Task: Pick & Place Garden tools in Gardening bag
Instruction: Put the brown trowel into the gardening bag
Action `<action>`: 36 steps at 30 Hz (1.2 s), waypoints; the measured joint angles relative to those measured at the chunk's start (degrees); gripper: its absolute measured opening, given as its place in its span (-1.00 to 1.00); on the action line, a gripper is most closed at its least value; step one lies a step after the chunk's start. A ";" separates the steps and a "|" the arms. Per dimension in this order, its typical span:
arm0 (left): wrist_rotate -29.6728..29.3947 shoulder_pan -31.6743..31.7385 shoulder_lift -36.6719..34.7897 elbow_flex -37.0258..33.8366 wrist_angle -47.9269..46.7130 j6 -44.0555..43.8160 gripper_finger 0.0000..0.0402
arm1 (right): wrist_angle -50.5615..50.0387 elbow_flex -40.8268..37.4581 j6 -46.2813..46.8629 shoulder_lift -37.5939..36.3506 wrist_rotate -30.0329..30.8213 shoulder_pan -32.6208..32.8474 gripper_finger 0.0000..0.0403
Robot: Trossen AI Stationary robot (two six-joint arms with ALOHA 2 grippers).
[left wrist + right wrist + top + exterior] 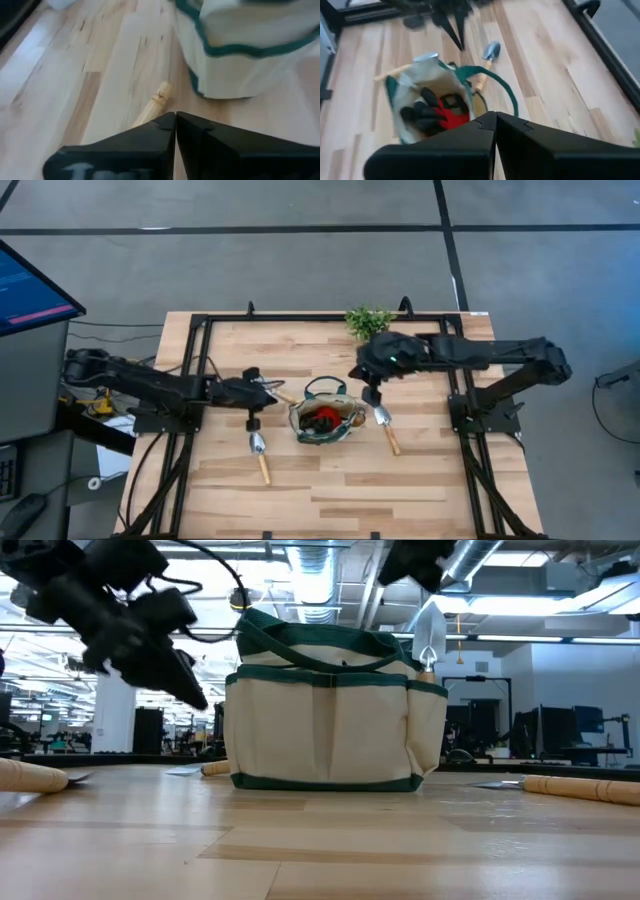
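Note:
The cream-and-green gardening bag (325, 418) stands upright mid-table, holding a red-and-black item (442, 112). A trowel blade (428, 640) sticks up at the bag's right side. One trowel (259, 452) lies left of the bag and another (385, 428) right of it. A third trowel's wooden handle (154, 106) lies at the bag's far left. My left gripper (270, 390) hovers shut over that handle, clear of the table in the low view (192, 692). My right gripper (372, 394) is shut and empty above the bag's right rim.
A leafy green sprig (368, 320) lies at the table's far edge. A black metal frame (200, 330) runs along the table's sides. Bare wood shows near the front edge (330, 500). A monitor (30, 295) stands off the table's left.

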 joint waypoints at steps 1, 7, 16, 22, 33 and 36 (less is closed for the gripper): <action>1.59 0.79 -2.43 -0.04 -2.06 -0.02 -0.99 | 0.32 0.02 -0.80 1.13 -1.04 -0.85 -1.00; 9.13 4.02 -8.89 -0.02 -6.91 2.11 -0.99 | 5.03 0.25 -7.24 6.10 -3.37 -2.70 -1.00; 8.87 9.05 0.02 3.54 -7.53 11.08 -0.99 | 5.92 2.82 -11.14 6.81 -5.68 -2.88 -1.00; 8.73 11.42 10.12 9.94 -7.82 14.71 -0.99 | 5.44 2.89 -11.15 6.36 -5.68 -2.84 -1.00; 8.43 12.33 17.23 13.29 -12.29 14.92 -0.82 | -1.16 2.86 -11.26 6.33 -5.83 -2.75 -1.00; 8.43 12.33 17.77 13.31 -12.31 17.27 -0.70 | -1.56 2.86 -11.74 6.35 -5.83 -2.75 -1.00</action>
